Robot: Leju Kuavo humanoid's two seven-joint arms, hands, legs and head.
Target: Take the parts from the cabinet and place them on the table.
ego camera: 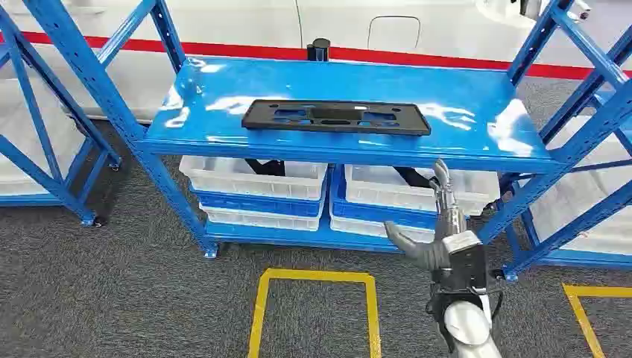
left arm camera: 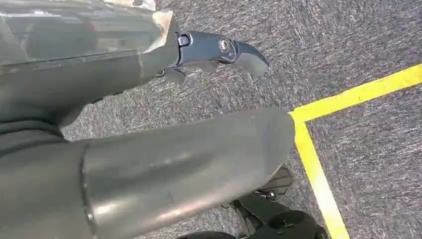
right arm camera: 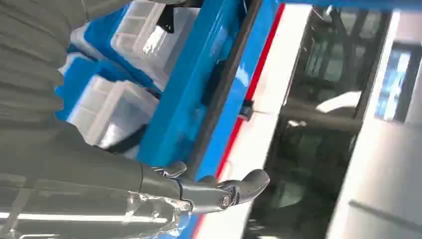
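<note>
Flat black slotted part [ego camera: 336, 117], glossy blue shelf [ego camera: 477, 97], right hand [ego camera: 440, 231] empty

A warehouse or workshop is suggested by blue steel racks [ego camera: 335, 112]; white bins [ego camera: 253, 179] are stored below; yellow lines [ego camera: 313, 277] are taped on grey carpet [ego camera: 112, 291].

White plastic bins [ego camera: 253, 179] sit side by side above grey carpet [ego camera: 112, 291] marked with yellow tape lines [ego camera: 313, 277]; a small black, perhaps cylindrical, object [ego camera: 319, 49] stands behind.

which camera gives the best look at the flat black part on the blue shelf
The head view: the black part lies whole and unobstructed on the blue shelf. The right wrist view catches it only edge-on, as a dark strip. The left wrist view looks at carpet.
</note>
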